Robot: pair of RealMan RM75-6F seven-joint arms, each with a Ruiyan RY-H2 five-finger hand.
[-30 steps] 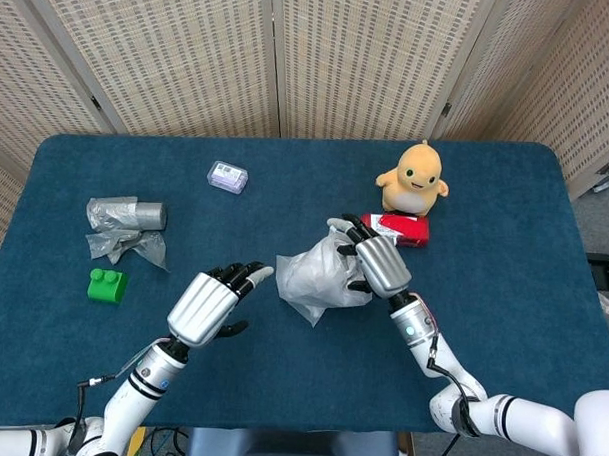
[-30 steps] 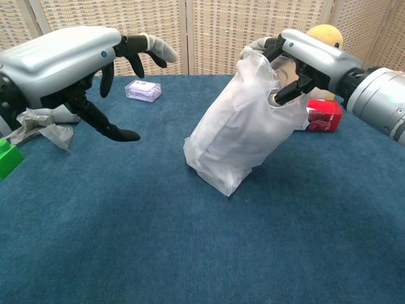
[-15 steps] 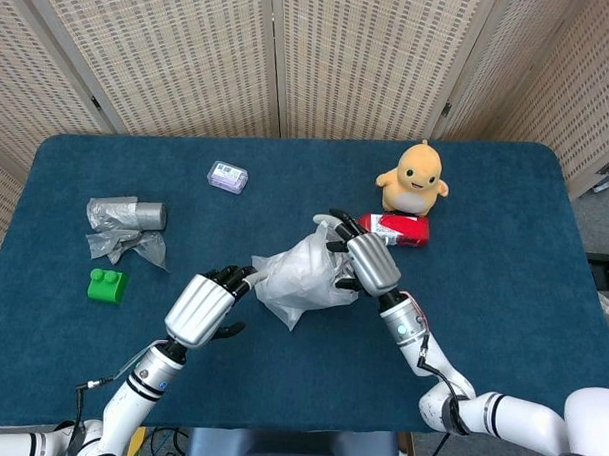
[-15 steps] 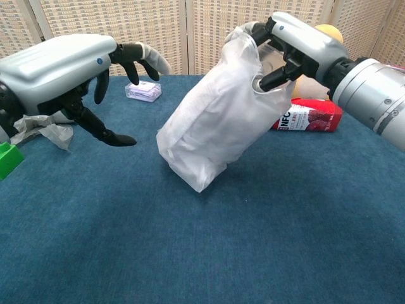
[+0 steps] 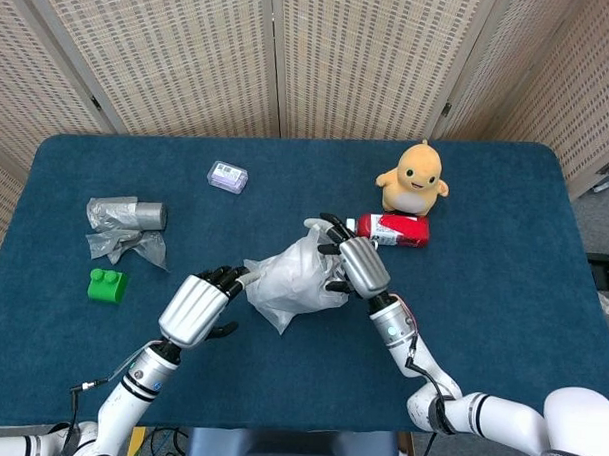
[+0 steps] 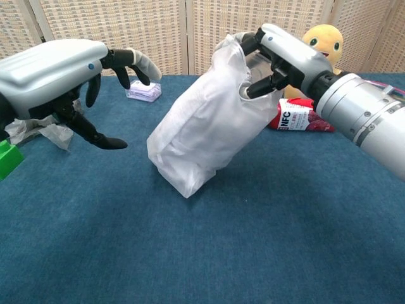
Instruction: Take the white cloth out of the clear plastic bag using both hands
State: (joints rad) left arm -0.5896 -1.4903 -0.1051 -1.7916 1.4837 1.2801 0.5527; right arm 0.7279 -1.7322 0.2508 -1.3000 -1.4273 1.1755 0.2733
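Note:
The clear plastic bag (image 5: 291,279) (image 6: 202,134) with the white cloth inside hangs tilted above the blue table, its closed bottom toward the left. My right hand (image 5: 352,264) (image 6: 278,54) grips the bag's mouth at the top. My left hand (image 5: 197,306) (image 6: 60,73) is open, fingers spread, just left of the bag's lower end. In the head view its fingertips (image 5: 233,277) lie close to the bag; contact is unclear. The cloth itself shows only as a white bulk through the plastic.
A red bottle (image 5: 396,229) (image 6: 297,119) lies behind the right hand, with a yellow plush toy (image 5: 414,176) beyond it. A small clear box (image 5: 227,176) sits at the back. Crumpled grey plastic (image 5: 124,229) and a green brick (image 5: 106,284) lie at the left.
My right hand has carried the bag leftward and lifted its bottom off the table, toward my left hand. The left hand has shifted slightly left and stays open.

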